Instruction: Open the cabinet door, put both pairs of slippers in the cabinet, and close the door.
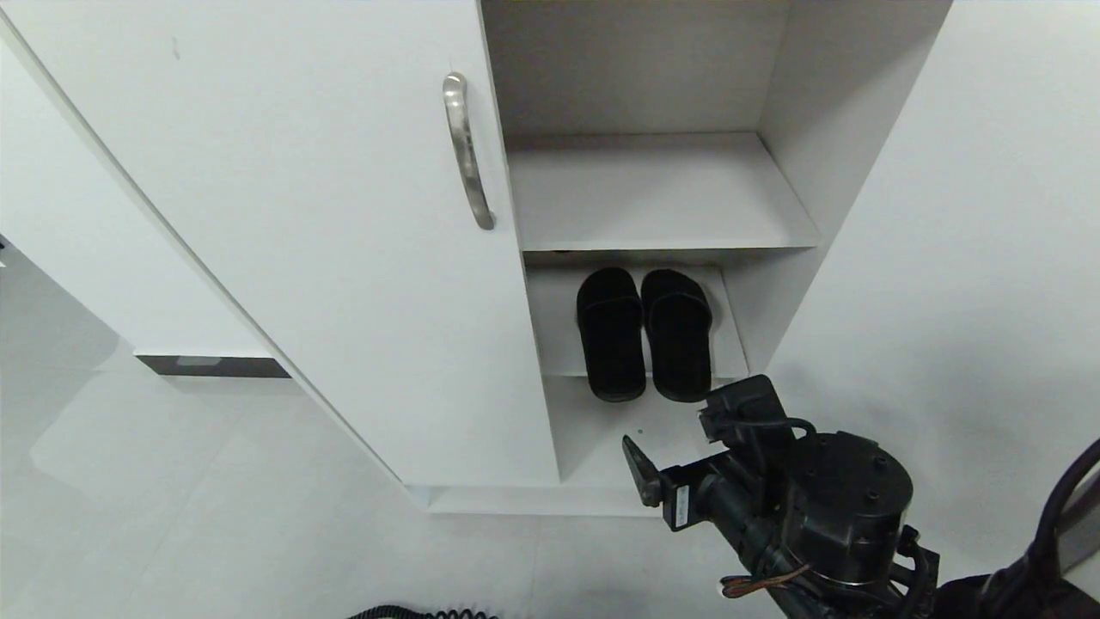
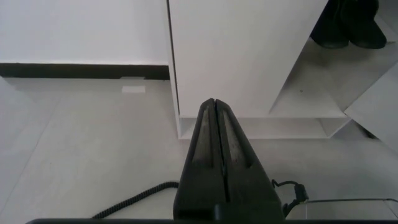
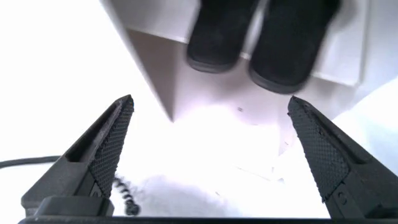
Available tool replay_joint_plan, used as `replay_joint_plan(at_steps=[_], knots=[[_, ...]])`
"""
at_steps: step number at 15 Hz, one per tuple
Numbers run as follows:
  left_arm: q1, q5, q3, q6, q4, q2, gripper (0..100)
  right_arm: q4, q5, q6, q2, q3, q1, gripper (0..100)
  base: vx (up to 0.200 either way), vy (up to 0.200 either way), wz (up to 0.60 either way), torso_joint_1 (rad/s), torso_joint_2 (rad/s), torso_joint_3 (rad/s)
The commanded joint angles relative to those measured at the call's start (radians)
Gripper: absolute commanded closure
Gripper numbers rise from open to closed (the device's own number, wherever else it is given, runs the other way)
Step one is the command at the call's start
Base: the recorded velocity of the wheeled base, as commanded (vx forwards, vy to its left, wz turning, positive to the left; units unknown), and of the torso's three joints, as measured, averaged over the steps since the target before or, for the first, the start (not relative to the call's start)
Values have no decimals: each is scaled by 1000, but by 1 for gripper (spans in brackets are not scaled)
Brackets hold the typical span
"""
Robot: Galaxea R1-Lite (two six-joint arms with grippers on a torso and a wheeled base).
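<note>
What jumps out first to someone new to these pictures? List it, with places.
A pair of black slippers stands out against the white cabinet, side by side on its lower shelf with heels past the front edge. The door stands open to the left, showing its curved metal handle. In front of the opening, the right tool is spread wide open, facing the slippers.

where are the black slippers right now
In the head view the black slippers sit side by side on the cabinet's middle shelf, right of the handled door, beyond the open right tool.
</note>
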Motion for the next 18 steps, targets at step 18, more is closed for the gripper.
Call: replay_joint_plan(at_steps=[18], knots=[[0,-1,0,3,0,1,100,-1,-6,-2,16,29,31,0,0,0,0,0,3,164]])
